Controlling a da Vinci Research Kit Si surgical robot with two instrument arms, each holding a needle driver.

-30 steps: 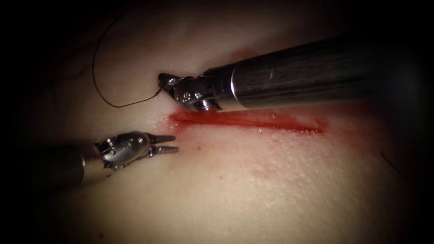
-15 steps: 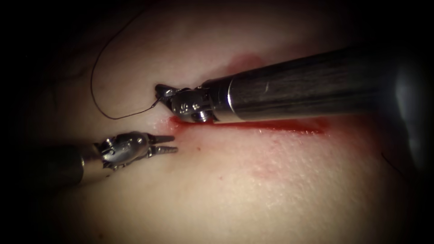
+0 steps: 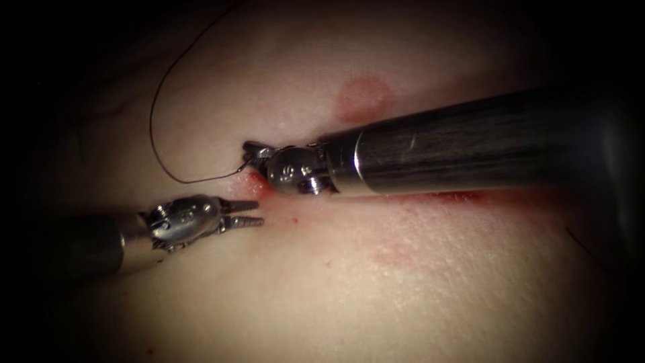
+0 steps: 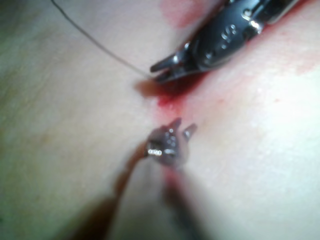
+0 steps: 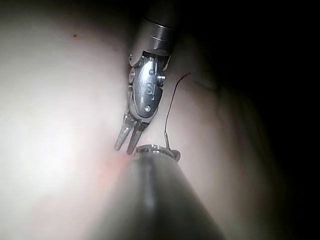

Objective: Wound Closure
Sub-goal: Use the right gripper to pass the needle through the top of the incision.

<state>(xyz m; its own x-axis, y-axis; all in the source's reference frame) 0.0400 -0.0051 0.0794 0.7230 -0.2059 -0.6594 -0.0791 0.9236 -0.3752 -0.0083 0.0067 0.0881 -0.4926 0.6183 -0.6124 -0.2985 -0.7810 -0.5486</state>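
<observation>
Endoscope view, surface: showed pale tissue (image 3: 403, 282), lit in the middle and dark toward every border; bore a pink patch (image 3: 363, 94) above the right tool's shaft (image 3: 470, 141).
Cut: ran across the tissue from left to right (image 3: 457, 195), mostly hidden beneath that shaft; was wet with red fluid (image 3: 257, 186) at its left end.
Right tool (image 3: 252, 151): came in from the right and ended just above the cut's left end; had its jaws closed on the end of the thread; appeared the same way in the left wrist view (image 4: 165, 69).
Thread (image 3: 153, 128): swept from the dark upper border down in a wide bow on the left of the cut, then curled back to the right tool's jaws; was seen in the right wrist view (image 5: 170, 107) reaching down to that tool's tip.
Needle: could not be made out at the jaws or in the tissue.
Left tool (image 3: 245, 214): lay below and left of the cut's left end, pointing right, near the right tool but apart from it; had its jaws slightly parted and held nothing; was seen likewise in its own wrist view (image 4: 181, 129) and in the right wrist view (image 5: 129, 142).
Room: was tight between the two tips at the cut's left end; was wide and bare on the tissue below the cut and to the lower right; was crossed by the bow of thread on the upper left.
</observation>
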